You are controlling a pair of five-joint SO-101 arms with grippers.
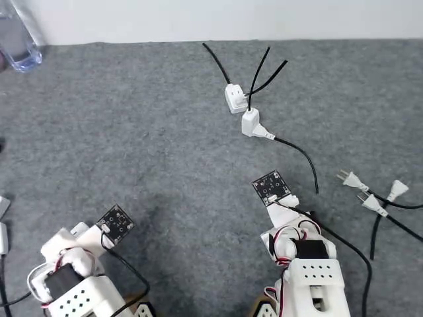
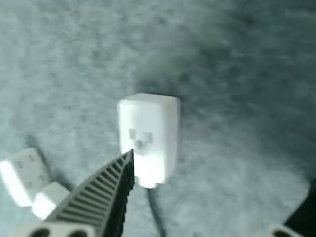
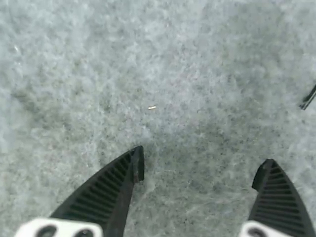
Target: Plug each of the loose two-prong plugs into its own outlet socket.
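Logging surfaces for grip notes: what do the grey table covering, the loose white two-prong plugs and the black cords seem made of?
Grey table covering: seemingly felt or short-pile carpet, matte; mottled, fuzzy texture.
Loose white two-prong plugs: likely moulded plastic, smooth; uniform white, rounded bodies.
Black cords: probably rubber or vinyl sheathing; they lie in soft curves.

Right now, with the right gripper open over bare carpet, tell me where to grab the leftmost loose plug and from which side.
Take the leftmost loose plug by its white body, from above, the right gripper closing across its width. It lies flat, prongs pointing left, cord trailing right, so its two flanks look free and the prongs stay clear for plugging in.
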